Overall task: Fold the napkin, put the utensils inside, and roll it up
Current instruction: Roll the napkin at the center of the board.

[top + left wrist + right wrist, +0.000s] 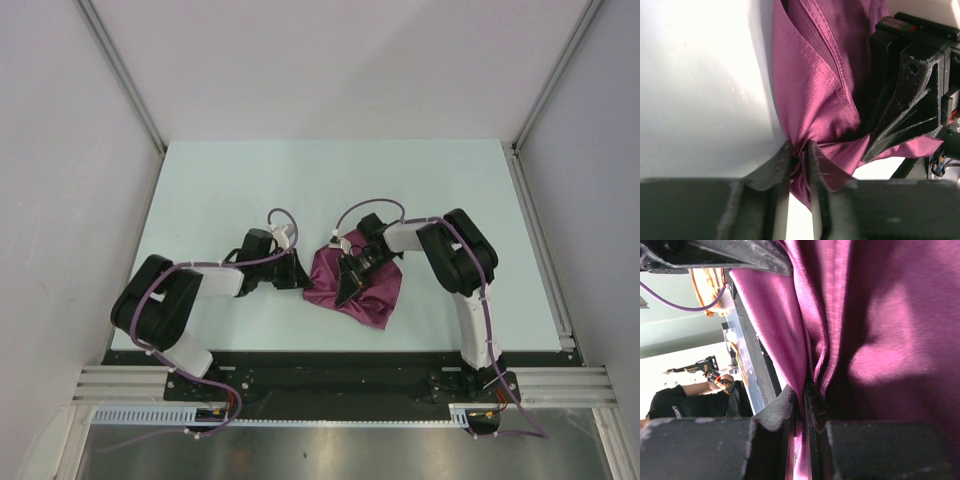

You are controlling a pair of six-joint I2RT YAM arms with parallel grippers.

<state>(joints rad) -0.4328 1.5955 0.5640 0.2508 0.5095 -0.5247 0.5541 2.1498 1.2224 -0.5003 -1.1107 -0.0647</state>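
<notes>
**Top view.** The napkin (378, 298) is shown as a plain maroon cloth, bunched into an irregular, creased shape just below the centre of the frame on the pale tabletop (250, 190). The left tool (300, 276) is placed at the napkin's left edge. The right tool (348, 288) is set over its middle, so that cloth is seen on both sides of the black fingers and below them.

**Left wrist view.** The napkin (810, 100) runs from the top centre of the frame down to the bottom centre, with a fine weave, a stitched hem and several long folds. At the bottom centre the cloth is gathered to a narrow neck and pinched between the fingers of the left tool (799, 156). These fingers are drawn almost together, with only the gathered fabric between them. The right tool (905, 100) is seen at the right of the frame, pressed against the napkin's right side, and a flap of cloth passes beneath it.

**Right wrist view.** The napkin (890, 340) fills the centre and right of the frame, glossy and deeply pleated. A pleat is led down into the right tool (802, 402), whose fingers are nearly closed on it.

Whether any part of the napkin is raised off the tabletop cannot be told.
</notes>
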